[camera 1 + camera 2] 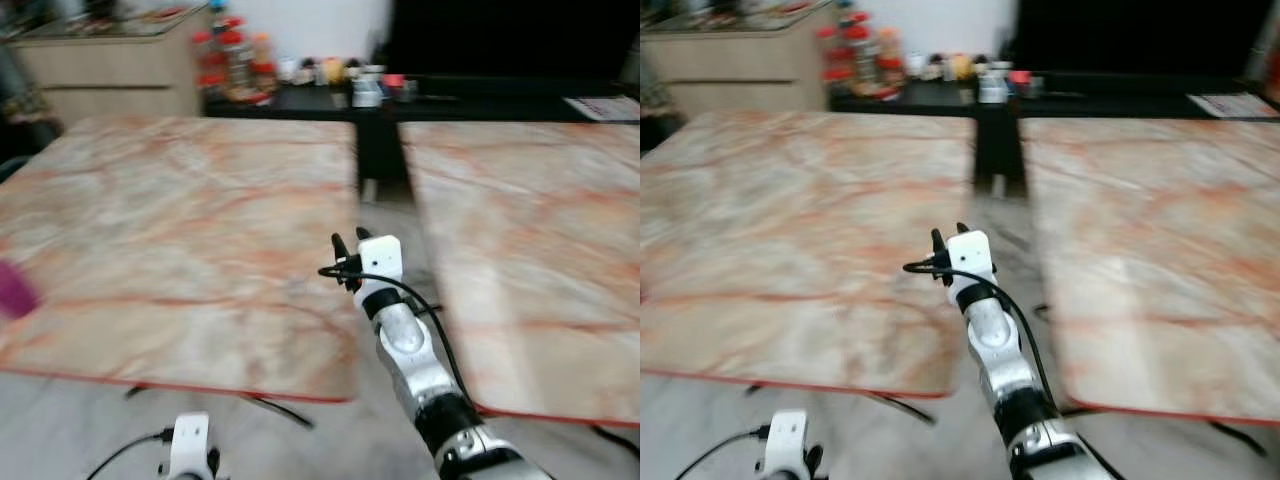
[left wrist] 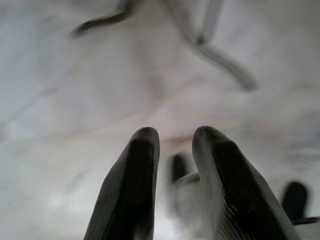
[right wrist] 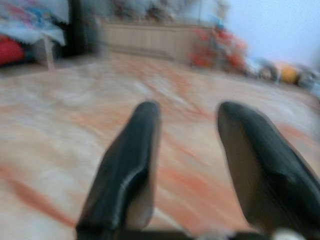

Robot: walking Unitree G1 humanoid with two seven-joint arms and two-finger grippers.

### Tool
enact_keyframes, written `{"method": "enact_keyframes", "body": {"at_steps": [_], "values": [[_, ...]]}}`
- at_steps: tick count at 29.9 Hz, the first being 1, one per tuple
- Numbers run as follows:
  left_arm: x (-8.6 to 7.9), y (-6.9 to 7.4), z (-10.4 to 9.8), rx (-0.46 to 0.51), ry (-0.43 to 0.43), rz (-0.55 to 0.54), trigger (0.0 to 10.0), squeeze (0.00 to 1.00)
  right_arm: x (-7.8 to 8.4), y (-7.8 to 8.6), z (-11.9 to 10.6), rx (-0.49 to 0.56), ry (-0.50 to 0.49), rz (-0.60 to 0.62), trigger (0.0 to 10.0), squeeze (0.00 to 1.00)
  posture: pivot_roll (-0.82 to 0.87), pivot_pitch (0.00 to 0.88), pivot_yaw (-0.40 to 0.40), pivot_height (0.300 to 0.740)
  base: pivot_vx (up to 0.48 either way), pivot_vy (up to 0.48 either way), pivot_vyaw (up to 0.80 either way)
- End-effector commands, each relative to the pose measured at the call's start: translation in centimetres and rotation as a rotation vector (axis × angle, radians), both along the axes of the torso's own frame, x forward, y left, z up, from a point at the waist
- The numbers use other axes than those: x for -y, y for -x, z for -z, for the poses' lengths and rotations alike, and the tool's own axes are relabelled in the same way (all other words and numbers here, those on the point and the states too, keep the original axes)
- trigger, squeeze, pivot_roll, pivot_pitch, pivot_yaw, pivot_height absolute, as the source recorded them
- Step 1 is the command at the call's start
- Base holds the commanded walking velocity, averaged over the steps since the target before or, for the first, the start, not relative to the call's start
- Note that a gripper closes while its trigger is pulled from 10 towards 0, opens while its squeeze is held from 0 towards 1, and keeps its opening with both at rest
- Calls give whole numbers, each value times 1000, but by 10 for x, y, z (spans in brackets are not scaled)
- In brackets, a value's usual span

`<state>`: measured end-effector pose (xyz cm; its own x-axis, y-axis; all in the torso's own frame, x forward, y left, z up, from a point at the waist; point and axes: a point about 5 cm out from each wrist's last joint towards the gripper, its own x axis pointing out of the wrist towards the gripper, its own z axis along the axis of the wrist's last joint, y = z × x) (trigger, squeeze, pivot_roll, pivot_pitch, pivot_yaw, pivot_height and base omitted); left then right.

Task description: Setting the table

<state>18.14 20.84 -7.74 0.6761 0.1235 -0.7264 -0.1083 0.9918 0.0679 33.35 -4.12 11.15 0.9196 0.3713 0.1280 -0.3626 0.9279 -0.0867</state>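
Two marble-patterned tabletops stand before me, a left table [image 1: 180, 220] and a right table [image 1: 530, 240], with a narrow gap between them. My right gripper [image 1: 350, 243] is raised over the near right edge of the left table, near the gap. In the right wrist view its fingers [image 3: 125, 165] stand apart with nothing between them, over the pink-veined marble [image 3: 60, 130]. My left gripper [image 2: 175, 137] hangs low by the table's front edge; its fingers [image 2: 135, 180] are a little apart and hold nothing. All views are blurred.
A magenta object [image 1: 15, 290] lies at the left table's far left edge. A dark counter [image 1: 330, 95] at the back holds bottles [image 1: 235, 60] and small items. A beige cabinet [image 1: 110, 60] stands back left. Table legs stand on the pale floor.
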Motion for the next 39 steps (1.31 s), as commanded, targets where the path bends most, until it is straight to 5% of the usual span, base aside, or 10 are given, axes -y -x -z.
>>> {"method": "enact_keyframes", "body": {"at_steps": [1, 28, 39], "values": [[6, -3, 0, 9, 14, -1, 10000, 0, 11, -4, -5, 14, -21, 40, 10000, 0, 22, 0, 10, 740, 0, 480, 0], [10, -3, 0, 15, 15, 23, 10000, 0, 22, -8, -3, -9, -50, 139, 10000, 0, 16, 0, 5, 740, 0, 68, 0], [11, -1, 1, 8, 19, 13, 10000, 0, 24, -9, -2, -30, -53, 135, 10000, 0, 14, 0, 0, 740, 0, 0, -459]]}}
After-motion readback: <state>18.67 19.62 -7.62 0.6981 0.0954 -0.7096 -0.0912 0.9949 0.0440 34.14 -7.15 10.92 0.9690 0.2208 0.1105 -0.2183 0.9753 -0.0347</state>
